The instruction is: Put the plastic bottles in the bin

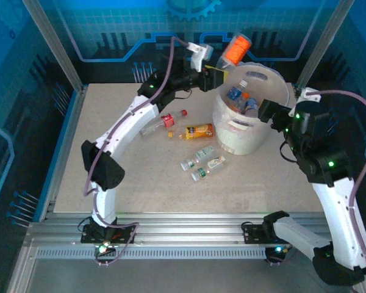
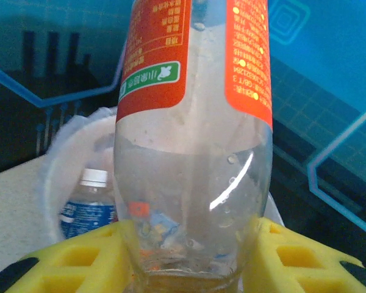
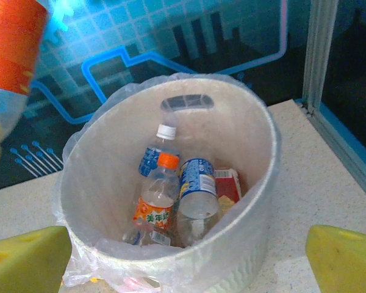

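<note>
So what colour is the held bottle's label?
Orange-red with a small green patch; the label shows best in the left wrist view.

Bottle clear glossy plastic; bin translucent whitish plastic; tabletop matt speckled.

Orange-capped bottle in the bin reads "美年达"; other labels illegible.

The left arm and right arm wear white shells with black joints, small green lights and trailing greyish-purple cables, and the right gripper ends in blocky yellow pads.
</note>
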Robot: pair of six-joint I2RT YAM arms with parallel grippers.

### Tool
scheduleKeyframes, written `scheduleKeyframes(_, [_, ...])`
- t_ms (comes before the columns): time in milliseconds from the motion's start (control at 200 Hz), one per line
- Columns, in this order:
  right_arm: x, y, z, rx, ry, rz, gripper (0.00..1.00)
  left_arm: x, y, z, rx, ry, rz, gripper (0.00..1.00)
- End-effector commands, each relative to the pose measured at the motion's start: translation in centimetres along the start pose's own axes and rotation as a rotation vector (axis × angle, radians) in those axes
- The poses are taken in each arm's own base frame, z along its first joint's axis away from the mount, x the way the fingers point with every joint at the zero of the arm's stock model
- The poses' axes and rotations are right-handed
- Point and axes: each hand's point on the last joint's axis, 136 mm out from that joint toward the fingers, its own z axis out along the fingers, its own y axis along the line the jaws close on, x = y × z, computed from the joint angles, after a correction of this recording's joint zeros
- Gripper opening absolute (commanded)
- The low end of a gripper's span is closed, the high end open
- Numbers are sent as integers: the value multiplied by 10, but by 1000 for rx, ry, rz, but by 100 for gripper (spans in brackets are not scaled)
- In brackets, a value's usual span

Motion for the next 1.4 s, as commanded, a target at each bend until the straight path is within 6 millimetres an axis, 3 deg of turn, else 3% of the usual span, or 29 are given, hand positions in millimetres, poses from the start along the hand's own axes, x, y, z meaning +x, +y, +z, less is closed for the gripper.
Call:
scheduleKeyframes(0, [-1, -11, -8, 46, -29, -9, 100, 22, -6, 18, 34, 87, -29, 14])
scheduleKeyframes(390, [4, -20, -18, 62, -26, -9, 100, 50, 6, 61, 34, 156, -10, 22])
scheduleKeyframes(550, [5, -20, -17, 63, -20, -6, 100, 56, 10, 67, 38, 163, 4, 47])
scheduleKeyframes(835, [8, -19, -16, 57, -11, 1, 100, 55, 12, 72, 48, 149, 15, 70])
scheduleKeyframes(1131, [10, -19, -16, 51, -3, -9, 100, 41, 11, 70, 29, 102, 40, 78])
scheduleKeyframes(1256, [14, -15, -13, 40, 21, -21, 100, 19, 7, 57, -17, 55, 95, 85])
scheduleKeyframes(1391, [19, -8, -6, 15, 54, -36, 100, -12, 1, 29, -103, -11, 160, 98])
